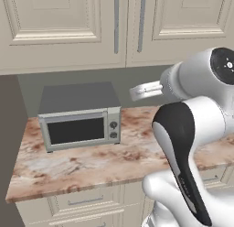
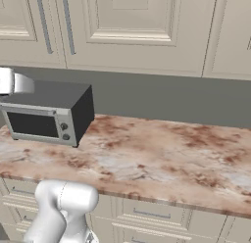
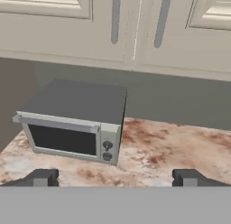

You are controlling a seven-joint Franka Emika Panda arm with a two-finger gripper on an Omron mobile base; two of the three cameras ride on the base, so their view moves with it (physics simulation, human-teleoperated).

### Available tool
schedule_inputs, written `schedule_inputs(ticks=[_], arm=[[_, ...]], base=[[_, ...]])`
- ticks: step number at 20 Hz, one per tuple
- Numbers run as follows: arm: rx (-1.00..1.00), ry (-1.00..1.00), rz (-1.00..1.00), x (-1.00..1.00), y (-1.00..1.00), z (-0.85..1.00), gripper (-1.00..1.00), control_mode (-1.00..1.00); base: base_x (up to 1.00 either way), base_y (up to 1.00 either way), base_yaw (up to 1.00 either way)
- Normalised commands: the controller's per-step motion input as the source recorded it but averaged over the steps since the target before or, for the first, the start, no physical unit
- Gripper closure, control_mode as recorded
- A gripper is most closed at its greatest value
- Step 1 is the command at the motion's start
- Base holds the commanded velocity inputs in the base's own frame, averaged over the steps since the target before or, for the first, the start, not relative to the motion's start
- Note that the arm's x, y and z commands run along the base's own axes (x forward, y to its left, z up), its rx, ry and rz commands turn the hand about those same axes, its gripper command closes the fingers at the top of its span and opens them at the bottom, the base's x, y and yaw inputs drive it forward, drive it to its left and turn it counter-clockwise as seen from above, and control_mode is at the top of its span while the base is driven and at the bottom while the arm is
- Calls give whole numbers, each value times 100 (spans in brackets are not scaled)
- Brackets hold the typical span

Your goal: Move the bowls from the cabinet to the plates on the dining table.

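Observation:
The cabinet (image 1: 64,20) hangs above the counter with both raised-panel doors shut. Its two long grey bar handles (image 3: 115,17) stand side by side at the door seam, straight ahead and above in the hand view. My gripper (image 3: 116,179) is open, its two dark fingertips (image 3: 43,178) far apart with nothing between them. It hovers over the counter's front, well below and short of the handles. My white hand (image 1: 145,90) pokes out left of the arm, level with the backsplash. The bowls, the plates and the dining table are out of view.
A grey microwave (image 1: 80,121) stands on the pink-brown marbled counter (image 2: 162,158), left of the door seam, under the left door. Cream drawer fronts (image 2: 147,215) run below the counter edge. A dark grey backsplash (image 2: 162,97) lies behind.

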Motion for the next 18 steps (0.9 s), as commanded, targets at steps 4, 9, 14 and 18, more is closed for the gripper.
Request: schedule_inputs(ticks=[4, 9, 14, 18], arm=[[0, 0, 0, -2, 29, 47, -100, -100], [0, 0, 0, 15, 7, 15, -100, -100], [0, 0, 0, 36, 0, 7, -100, -100], [2, 0, 0, 28, 0, 1, -100, -100]], base=[[0, 0, 0], [0, 0, 0], [0, 0, 0], [0, 0, 0]])
